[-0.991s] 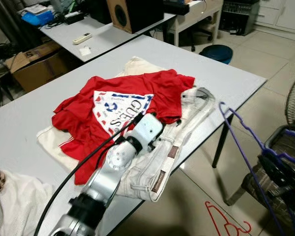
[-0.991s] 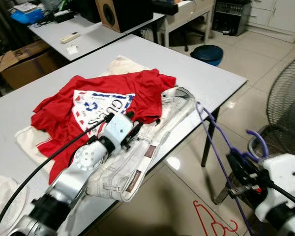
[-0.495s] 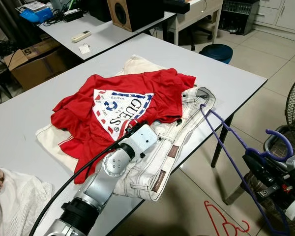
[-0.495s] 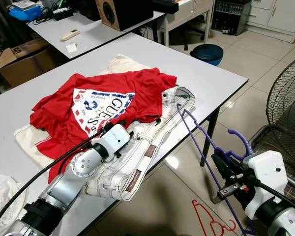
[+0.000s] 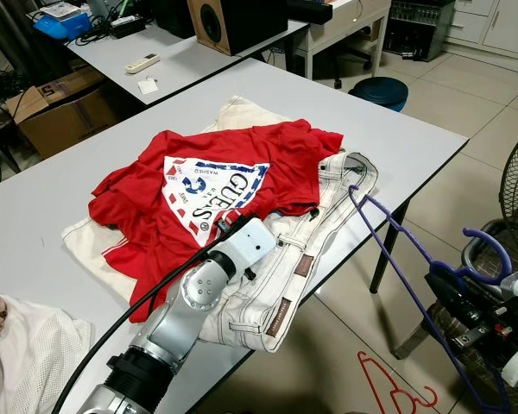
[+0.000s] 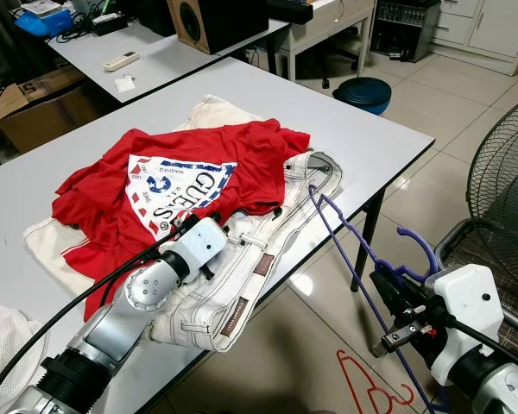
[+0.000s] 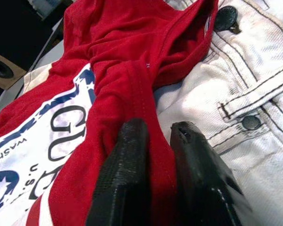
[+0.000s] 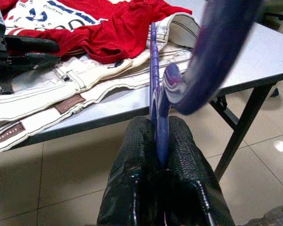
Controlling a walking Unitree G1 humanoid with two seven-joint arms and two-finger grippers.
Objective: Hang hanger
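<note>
2 hangers: 1 purple hanger (image 6: pixel 354 250), 1 red hanger (image 5: pixel 388 388) on the floor; 1 red shirt (image 5: pixel 198 190); 1 pair of white jeans (image 5: pixel 302 250); 2 tables (image 5: pixel 397 129); 1 speaker (image 5: pixel 233 21); 1 cardboard box (image 5: pixel 56 112); 2 grippers: left gripper (image 7: pixel 155 136), right gripper (image 8: pixel 161 136).

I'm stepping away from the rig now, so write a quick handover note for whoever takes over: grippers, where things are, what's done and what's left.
Left gripper: shut on a fold of the red T-shirt, which lies on the white table over the white jeans.
Right gripper: shut on the purple hanger, held off the table's edge, with one end reaching up to the jeans' waistband.
Done: both the shirt and the hanger are gripped.
Left: get the shirt onto the hanger, then hang it. A red hanger lies on the floor.
</note>
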